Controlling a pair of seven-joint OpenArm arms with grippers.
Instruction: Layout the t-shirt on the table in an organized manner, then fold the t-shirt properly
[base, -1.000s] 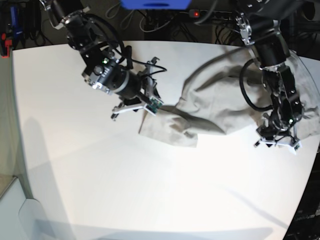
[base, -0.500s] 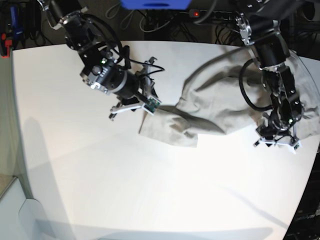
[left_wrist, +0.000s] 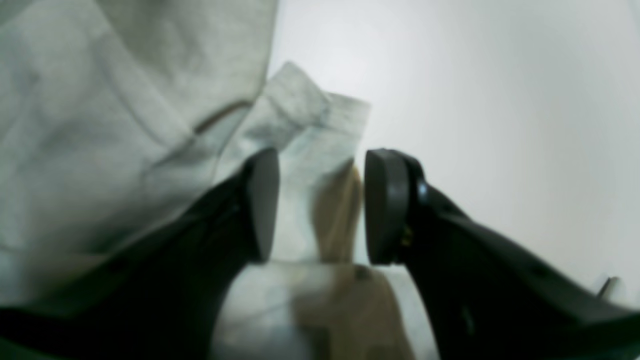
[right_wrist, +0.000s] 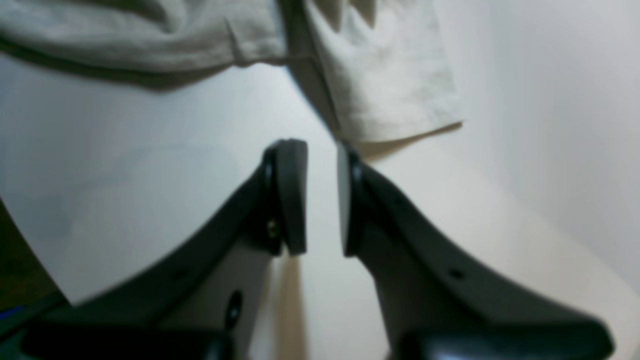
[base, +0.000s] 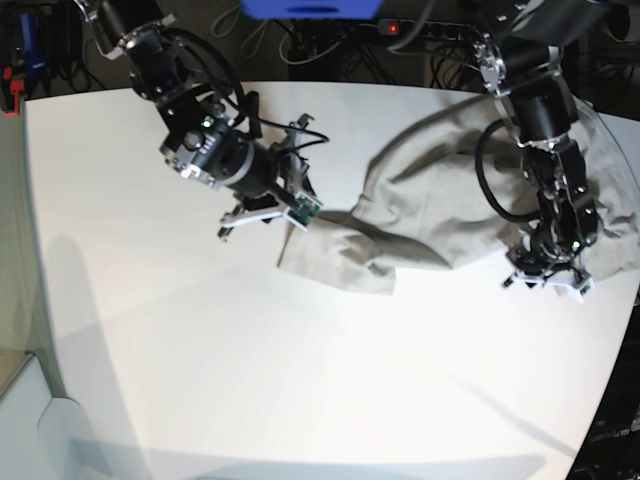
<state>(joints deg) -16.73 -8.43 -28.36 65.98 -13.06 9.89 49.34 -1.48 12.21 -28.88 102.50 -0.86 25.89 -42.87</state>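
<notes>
Left claw: your left claw (left_wrist: 320, 205) stands parted with nothing pinched; a pale hemmed corner of the t-shirt (left_wrist: 125, 115) shows in the gap between the pads, and I cannot tell whether either pad (left_wrist: 382, 205) touches it. In the base view this claw (base: 545, 278) sits at the shirt's near right edge.
Right claw: your right claw (right_wrist: 321, 197) has its pads close together but with a narrow gap, gripping nothing; only bare bench (right_wrist: 150, 175) shows between them. Its fingertips point at the shirt's sleeve end, just short of it.
Right claw from base: it (base: 300, 210) hovers just beside the shirt's left corner.
T-shirt: the light grey-beige t-shirt (base: 450, 190) lies crumpled, not spread, with all of it on the bench. A flat sleeve-like flap (base: 335, 262) reaches out from the shirt's left side, and the bulk is bunched under your left arm (base: 545, 110).
Sleeve in right wrist view: the sleeve (right_wrist: 390, 75) lies flat, its hem casting a thin shadow.
Bench: the white bench (base: 250, 380) stretches wide in front of the shirt.
</notes>
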